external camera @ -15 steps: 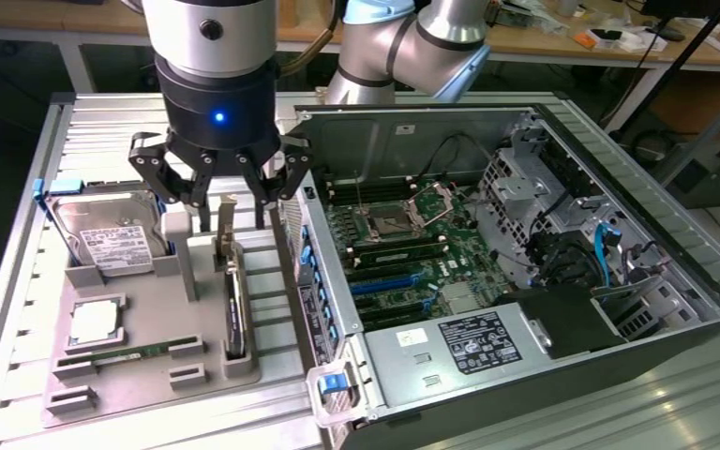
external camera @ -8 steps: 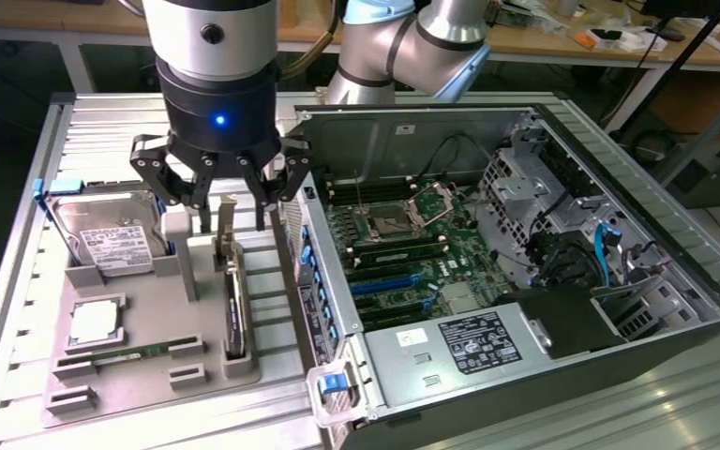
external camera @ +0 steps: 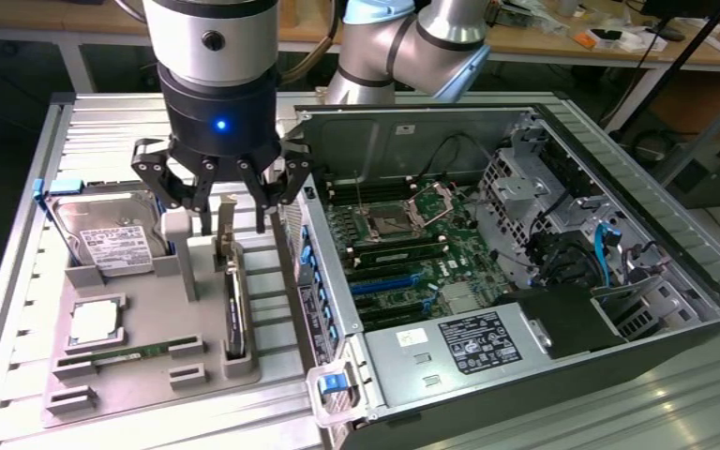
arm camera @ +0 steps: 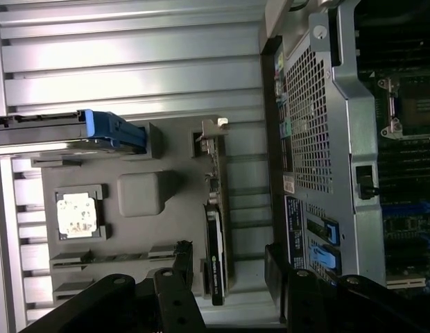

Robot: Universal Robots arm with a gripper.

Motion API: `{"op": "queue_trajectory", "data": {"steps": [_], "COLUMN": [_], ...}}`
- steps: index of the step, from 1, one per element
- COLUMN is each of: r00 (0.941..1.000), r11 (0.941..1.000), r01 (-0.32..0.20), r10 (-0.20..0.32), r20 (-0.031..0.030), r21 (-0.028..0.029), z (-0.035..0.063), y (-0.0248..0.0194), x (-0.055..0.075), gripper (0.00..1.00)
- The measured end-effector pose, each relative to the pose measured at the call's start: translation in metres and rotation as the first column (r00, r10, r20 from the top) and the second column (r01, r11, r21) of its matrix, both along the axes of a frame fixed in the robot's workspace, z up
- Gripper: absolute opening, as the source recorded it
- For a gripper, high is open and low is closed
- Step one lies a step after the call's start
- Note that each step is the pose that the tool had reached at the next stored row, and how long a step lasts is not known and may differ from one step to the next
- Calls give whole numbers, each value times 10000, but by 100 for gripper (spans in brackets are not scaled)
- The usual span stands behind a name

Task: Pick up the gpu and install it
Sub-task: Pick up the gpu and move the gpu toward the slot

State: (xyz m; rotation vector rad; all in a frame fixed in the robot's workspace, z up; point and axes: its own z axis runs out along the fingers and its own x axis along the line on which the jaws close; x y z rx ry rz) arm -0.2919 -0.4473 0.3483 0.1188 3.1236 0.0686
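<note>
The ribbed metal tabletop (external camera: 97, 131) carries everything. On the exterior view's right it bears the open computer case (external camera: 385, 131), lying on its side with its motherboard (external camera: 454, 248) exposed. The blue expansion slots (external camera: 385, 281) on that board look bare, with no card seated in them.

To the exterior view's left of the case, just beside it, lies a grey parts tray (external camera: 166, 323). The robot arm (external camera: 210, 47) comes down from above over the far half of this tray.

The hand (external camera: 226, 214) hangs at the end of the arm. Its fingers are spread most of the way and it has hold of nothing. In the wrist view the hand (arm camera: 229, 277) stands astride one end of the card, with a gap on each side.

In the far left pocket of the tray sits the hard drive (external camera: 116, 239), silver with a white label.

The gpu (external camera: 235, 309) stands on its long edge in a slot along the tray's right side, the side nearest the case. It runs from near to far, and its silver bracket end points up toward the hand. The wrist view shows the gpu (arm camera: 216, 229) as a thin dark strip, apart from both fingers.

A processor (external camera: 94, 323) rests in a square pocket on the tray's left, and a slim green RAM stick (external camera: 123, 358) lies in the near pocket.

By my reading the task is barely begun. The hand is lined up over the card, but the card is neither gripped nor lifted nor installed.
</note>
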Motion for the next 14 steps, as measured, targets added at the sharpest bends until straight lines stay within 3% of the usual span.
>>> {"op": "queue_trajectory", "data": {"steps": [14], "r00": [10000], "r11": [10000], "r01": [0], "r10": [0], "r20": [0], "r21": [0], "z": [-76], "y": [-1], "x": [0], "gripper": [54]}}
